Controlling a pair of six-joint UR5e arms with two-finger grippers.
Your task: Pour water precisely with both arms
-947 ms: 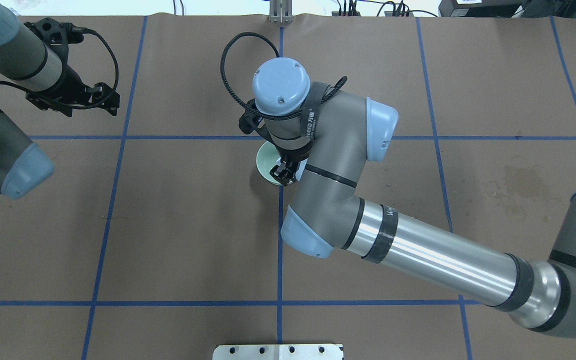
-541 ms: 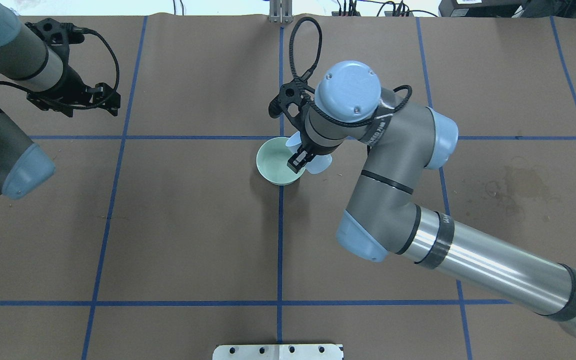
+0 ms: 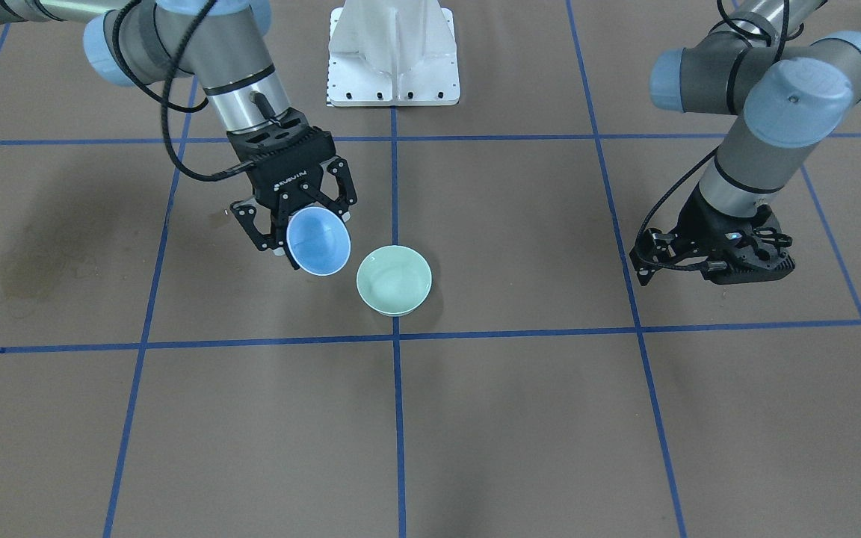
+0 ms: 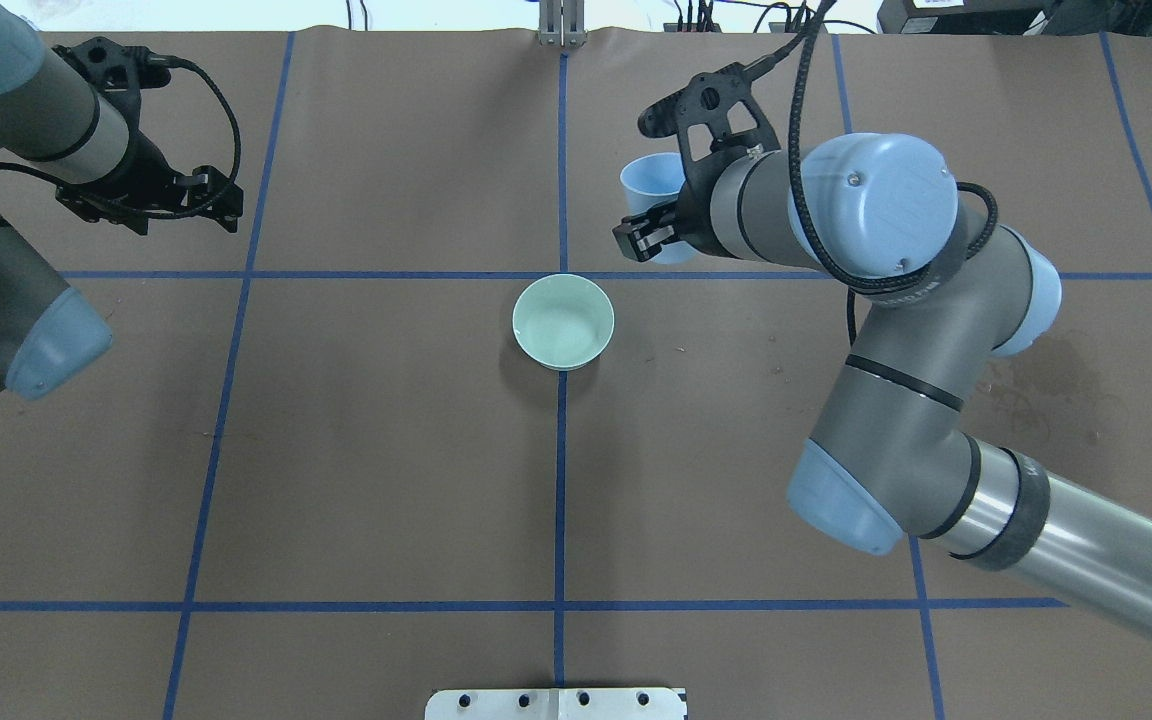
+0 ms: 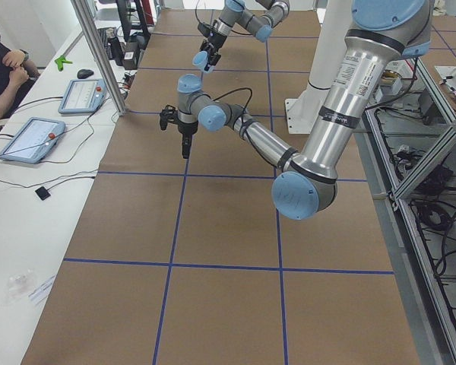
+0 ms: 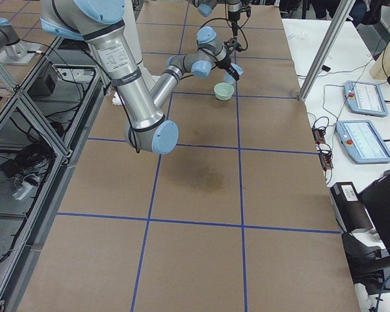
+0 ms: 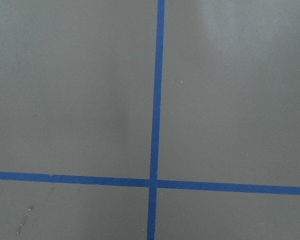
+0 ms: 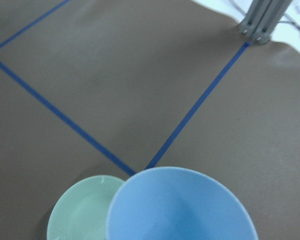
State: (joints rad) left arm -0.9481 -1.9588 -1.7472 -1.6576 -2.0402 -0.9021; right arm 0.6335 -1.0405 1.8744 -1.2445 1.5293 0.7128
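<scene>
My right gripper (image 3: 297,224) is shut on the rim of a light-blue bowl (image 3: 318,241), held in the air and tipped on its side, beside and above a pale green bowl (image 3: 394,280). In the overhead view the blue bowl (image 4: 648,180) and right gripper (image 4: 644,236) are just up and to the right of the green bowl (image 4: 563,322), which stands on a tape crossing. Both bowls show in the right wrist view, blue (image 8: 180,207) and green (image 8: 82,212). No stream of water shows; the blue bowl looks empty. My left gripper (image 4: 221,205) hangs empty at the far left; its jaws are in view.
The white pedestal (image 3: 393,52) stands at the robot's side of the table. A dried stain (image 4: 1046,365) marks the brown paper on the right. Blue tape lines (image 7: 156,125) divide the table. A metal post (image 4: 561,20) stands at the far edge.
My right arm has swung away from over the green bowl, to the right and farther out, carrying the blue bowl. The green bowl now shows whole. The left arm has not moved.
</scene>
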